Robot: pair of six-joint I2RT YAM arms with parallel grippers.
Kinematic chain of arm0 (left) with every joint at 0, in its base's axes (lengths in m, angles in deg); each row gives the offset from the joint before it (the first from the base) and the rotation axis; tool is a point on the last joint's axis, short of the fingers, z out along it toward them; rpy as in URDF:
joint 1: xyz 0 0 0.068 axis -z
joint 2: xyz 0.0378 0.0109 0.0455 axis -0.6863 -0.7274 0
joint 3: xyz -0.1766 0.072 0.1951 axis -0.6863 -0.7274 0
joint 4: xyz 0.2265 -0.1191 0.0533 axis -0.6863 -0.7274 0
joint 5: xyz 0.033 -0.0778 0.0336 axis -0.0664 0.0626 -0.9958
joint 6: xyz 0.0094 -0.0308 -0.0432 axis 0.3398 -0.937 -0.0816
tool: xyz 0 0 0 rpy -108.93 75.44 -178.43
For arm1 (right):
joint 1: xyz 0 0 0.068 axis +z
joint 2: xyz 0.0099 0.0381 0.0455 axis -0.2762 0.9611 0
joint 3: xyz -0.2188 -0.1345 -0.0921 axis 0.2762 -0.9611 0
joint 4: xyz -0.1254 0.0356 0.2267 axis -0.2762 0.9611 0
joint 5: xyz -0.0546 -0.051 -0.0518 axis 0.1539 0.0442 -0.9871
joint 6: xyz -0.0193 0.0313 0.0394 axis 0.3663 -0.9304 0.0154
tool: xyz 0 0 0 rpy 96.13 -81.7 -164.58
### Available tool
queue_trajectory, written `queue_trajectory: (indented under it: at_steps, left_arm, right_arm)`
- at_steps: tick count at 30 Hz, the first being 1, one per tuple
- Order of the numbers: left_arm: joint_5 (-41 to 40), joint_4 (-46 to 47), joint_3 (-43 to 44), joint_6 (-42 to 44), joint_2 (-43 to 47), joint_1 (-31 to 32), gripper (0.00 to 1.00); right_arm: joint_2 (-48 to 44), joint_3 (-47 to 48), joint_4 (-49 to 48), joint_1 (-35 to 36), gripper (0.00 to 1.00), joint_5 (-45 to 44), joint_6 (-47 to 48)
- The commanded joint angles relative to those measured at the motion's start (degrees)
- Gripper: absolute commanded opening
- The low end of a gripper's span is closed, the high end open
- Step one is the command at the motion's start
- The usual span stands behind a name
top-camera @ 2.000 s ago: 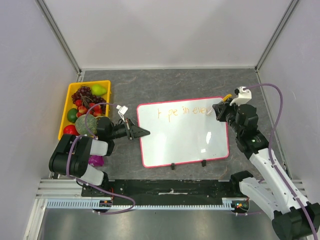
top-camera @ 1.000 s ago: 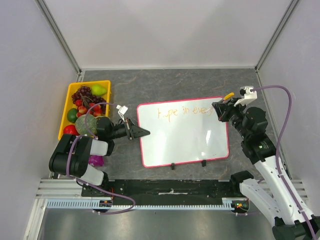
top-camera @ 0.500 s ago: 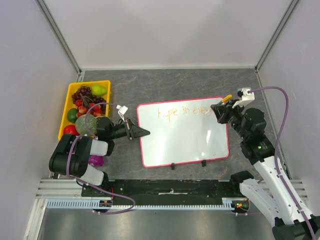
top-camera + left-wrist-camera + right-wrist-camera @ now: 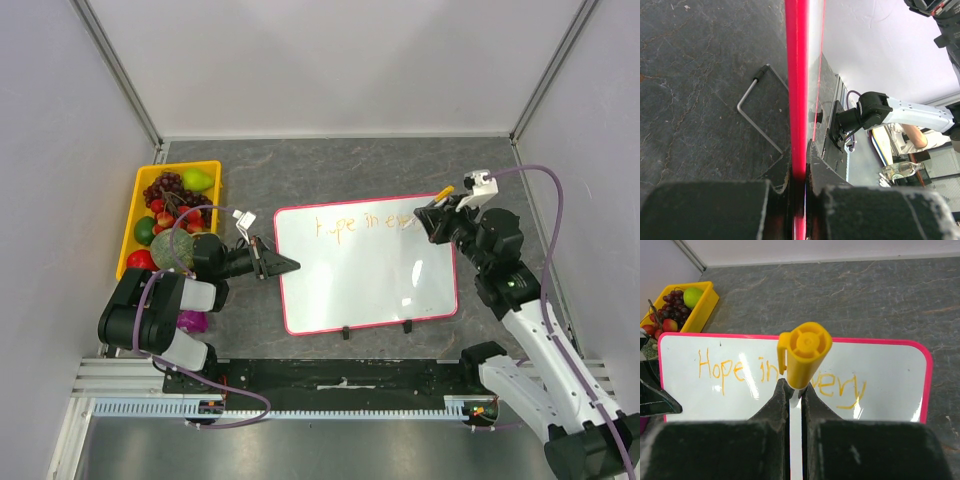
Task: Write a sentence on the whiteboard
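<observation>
The whiteboard [image 4: 365,285] stands tilted on the dark table, white with a pink-red frame. My left gripper [image 4: 287,265] is shut on its left edge; the left wrist view shows the red frame [image 4: 799,75] running up from between the closed jaws of the left gripper [image 4: 799,176]. The sentence [image 4: 366,223] is one orange line along the top, and in the right wrist view the sentence [image 4: 720,371] reads "Hope in every". My right gripper [image 4: 437,222] hovers at the board's top right, shut on a white marker [image 4: 804,352] with a yellow cap [image 4: 444,191]. The marker's tip is hidden in the right wrist view.
A yellow fruit tray [image 4: 133,212] with grapes and apples stands at the left, also the yellow fruit tray [image 4: 704,305] in the right wrist view. A purple object [image 4: 192,322] lies by the left arm's base. Two black feet [image 4: 345,332] sit on the board's near edge. Grey walls enclose the table.
The last word has grown from "eve" to "every". My right gripper swung right with the marker, then came back left. The left gripper and the board stayed still.
</observation>
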Motion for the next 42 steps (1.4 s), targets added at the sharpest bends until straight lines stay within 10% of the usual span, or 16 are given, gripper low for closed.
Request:
queue_trajectory:
  at_steps: [1, 27, 42]
  left_arm:
    - [-4.69, -2.38, 0.08, 8.88, -0.89, 0.21, 0.02]
    - [-4.43, -2.64, 0.52, 8.88, -1.33, 0.12, 0.02]
    - [-4.16, -2.11, 0.52, 8.53, -1.68, 0.12, 0.02]
  right_arm:
    - [3.31, 3.70, -6.06, 1.41, 0.00, 3.19, -2.64]
    - [15.09, 4.41, -13.26, 49.48, 0.00, -39.23, 1.49]
    - [22.83, 3.18, -23.98, 51.16, 0.00, -43.83, 4.48]
